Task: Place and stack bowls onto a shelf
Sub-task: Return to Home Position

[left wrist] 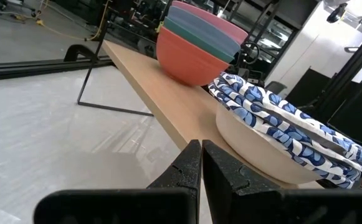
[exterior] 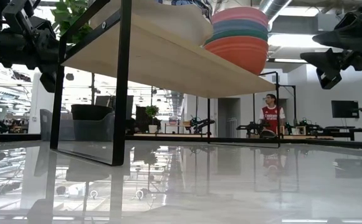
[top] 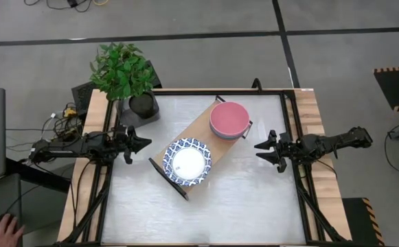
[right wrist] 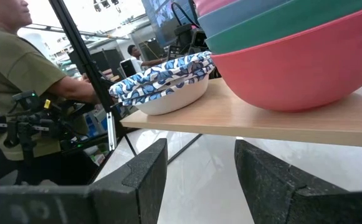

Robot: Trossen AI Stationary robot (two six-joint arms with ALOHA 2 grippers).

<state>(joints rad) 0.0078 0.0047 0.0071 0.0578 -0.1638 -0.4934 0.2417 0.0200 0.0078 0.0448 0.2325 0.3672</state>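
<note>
The bowls all stand on the shelf [top: 198, 129], in two nested stacks. The coloured stack [top: 228, 119] is at the far end of the board, with pink on top, then blue, green and red at the bottom. The white stack with blue-patterned rims [top: 187, 162] is at the near end. The two stacks are close to each other, but they do not touch.

We judge that all the bowls are stiff and smooth, so they can slip between the fingers. The patterned ones look like glazed ceramic, probably heavier and easy to chip. The coloured ones look lighter, perhaps plastic. Because they are nested, only the rim of each top bowl is free, so the right place to take hold is the rim, with one finger inside and one outside.

The shelf lies diagonally on the table [top: 254, 199], beside a plant pot [top: 143, 104]. The left gripper [top: 141, 143] hangs off the shelf's left side with its fingers pressed together and empty. The right gripper [top: 264, 152] hangs off the right side with its fingers apart, holding nothing.
</note>
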